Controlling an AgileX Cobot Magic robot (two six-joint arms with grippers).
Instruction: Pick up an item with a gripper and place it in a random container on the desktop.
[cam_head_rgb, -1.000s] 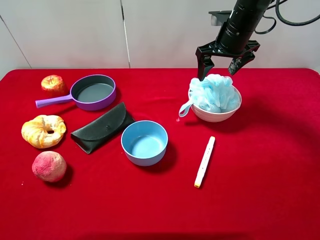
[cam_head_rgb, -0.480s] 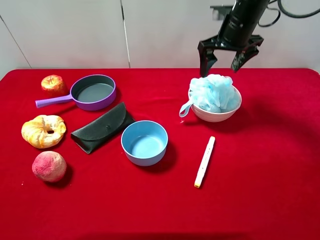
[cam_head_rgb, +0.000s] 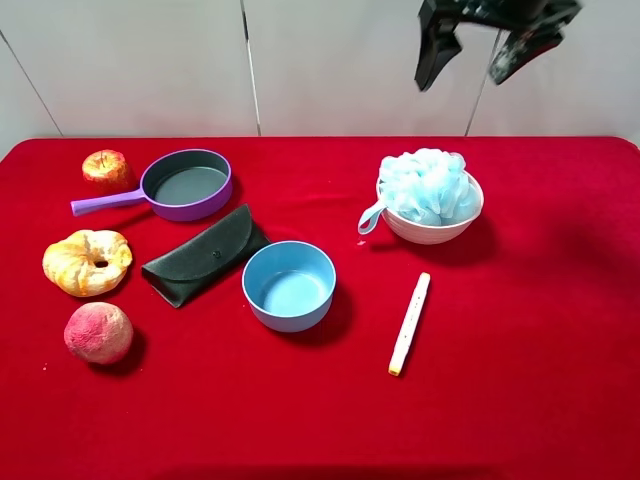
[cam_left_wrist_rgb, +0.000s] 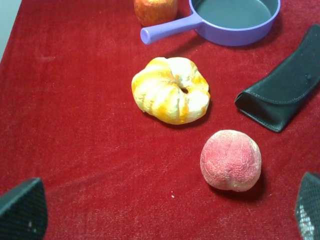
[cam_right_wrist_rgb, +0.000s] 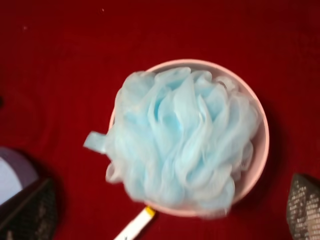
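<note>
Right end effector (cam_head_rgb: 482, 55) rose higher, empty; pouf (cam_head_rgb: 428, 186) stays in pink bowl (cam_head_rgb: 445, 230).

Open red desktop (cam_head_rgb: 520, 330) right of white marker (cam_head_rgb: 409, 322); left side crowded.

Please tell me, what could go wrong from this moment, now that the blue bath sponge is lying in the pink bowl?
The fluffy light blue mesh bath pouf bulges above the rim of the pale pink round bowl, so it might roll or spring out.

Its loop cord hangs outside the rim toward the red felt-covered desktop; a passing arm could snag it and drag the pouf out.

The open black claw right gripper hangs above the bowl; a careless descent might knock it.
</note>
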